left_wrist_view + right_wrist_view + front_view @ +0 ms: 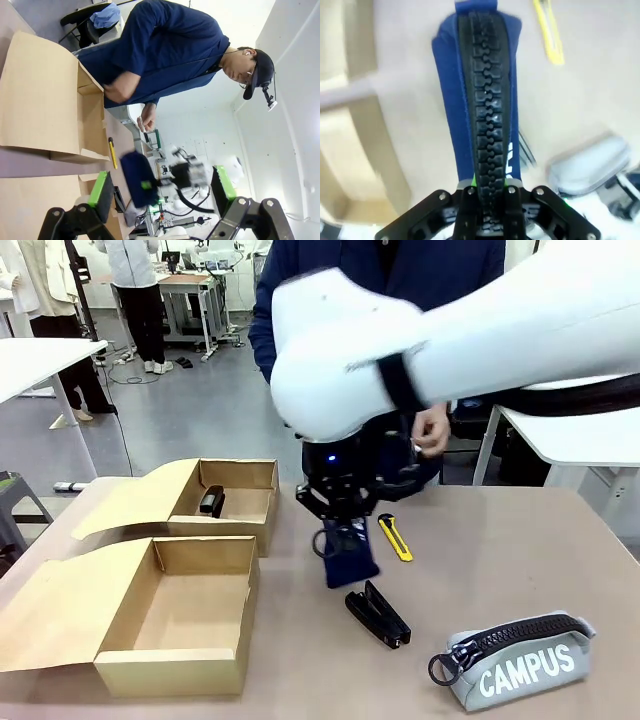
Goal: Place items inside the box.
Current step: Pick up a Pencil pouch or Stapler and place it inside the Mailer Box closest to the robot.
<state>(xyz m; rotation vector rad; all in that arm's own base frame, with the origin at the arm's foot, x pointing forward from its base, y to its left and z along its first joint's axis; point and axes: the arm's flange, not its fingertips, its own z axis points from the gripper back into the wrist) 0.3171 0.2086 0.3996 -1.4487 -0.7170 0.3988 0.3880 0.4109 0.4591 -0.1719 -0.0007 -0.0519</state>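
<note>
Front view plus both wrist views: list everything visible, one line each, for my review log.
near box: one, brown cardboard, open, table's front left.
far box: one, brown cardboard, open, behind the near box.
small black item: one, inside the far box, too small to name.
navy pouch: one, black zip, upright at mid-table.
grey pouch: one, lettered CAMPUS, front right.
stapler: one, black, just in front of the navy pouch.
utility knife: one, yellow, right of the navy pouch.
table: one, beige.
person: one, navy top, far side.
right gripper: one, black, jaws shut on the navy pouch.
left gripper: one, black with green pads, jaws open.
</note>
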